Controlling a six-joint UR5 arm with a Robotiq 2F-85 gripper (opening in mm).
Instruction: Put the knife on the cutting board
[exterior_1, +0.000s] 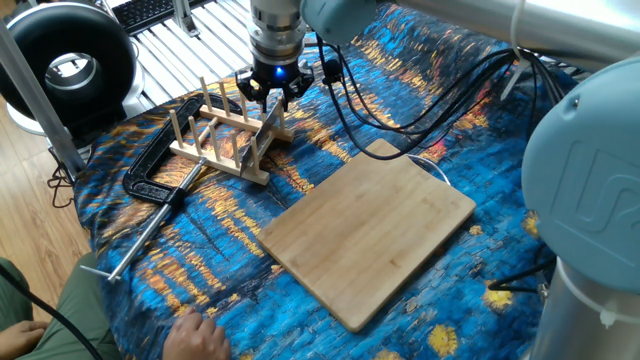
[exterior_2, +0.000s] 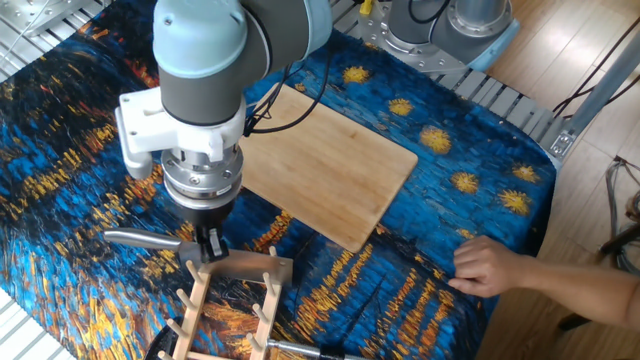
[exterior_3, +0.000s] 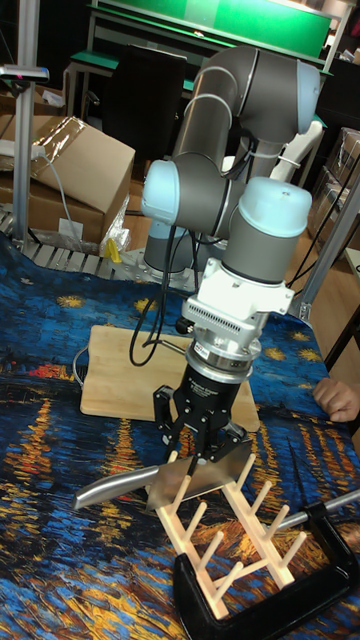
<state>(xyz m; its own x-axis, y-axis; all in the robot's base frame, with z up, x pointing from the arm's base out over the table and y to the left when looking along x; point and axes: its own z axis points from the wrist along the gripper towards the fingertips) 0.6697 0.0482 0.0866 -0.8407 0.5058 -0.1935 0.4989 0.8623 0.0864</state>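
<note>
Over the near end of the rack (exterior_3: 232, 536), the gripper (exterior_3: 200, 447) points straight down with its jaws closed on the top edge of the knife (exterior_3: 190, 481), whose blade leans against the pegs and whose handle sticks out sideways. Well apart on the blue cloth of the desk (exterior_2: 470, 150) lies the board (exterior_2: 325, 170), bare.

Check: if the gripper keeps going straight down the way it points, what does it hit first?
Most likely the knife: the gripper points down right over its blade, which leans on the end of the dish rack. Whether the fingers already touch it is unclear; the rack's pegs stand just beside.
</note>
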